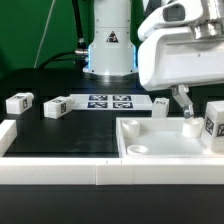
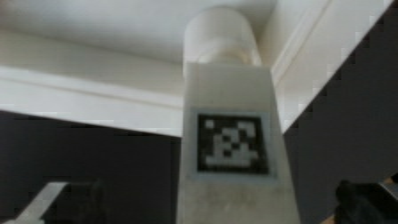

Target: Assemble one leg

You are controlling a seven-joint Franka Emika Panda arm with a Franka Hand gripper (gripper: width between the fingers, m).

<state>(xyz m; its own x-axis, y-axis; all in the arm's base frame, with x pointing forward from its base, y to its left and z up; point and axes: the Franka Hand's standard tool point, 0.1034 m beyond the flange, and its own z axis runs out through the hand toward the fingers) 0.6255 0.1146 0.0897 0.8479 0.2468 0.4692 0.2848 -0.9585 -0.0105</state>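
One leg (image 1: 191, 125) stands upright in the large white tray-like piece (image 1: 160, 148), near its front right corner. In the wrist view this leg (image 2: 228, 90) fills the middle, tag facing the camera, its round end in the tray's corner. My gripper (image 1: 186, 106) is right above it, and in the wrist view (image 2: 206, 203) its jaws are open. The dark fingertips (image 2: 366, 196) stand on either side of the leg with gaps between. Other alike legs lie at the exterior view's left (image 1: 20, 101).
The marker board (image 1: 110, 100) lies at the back middle, before the robot's base (image 1: 108, 50). Another small tagged leg (image 1: 160, 102) lies behind the tray. A white raised border (image 1: 50, 170) runs along the table's front and left edges.
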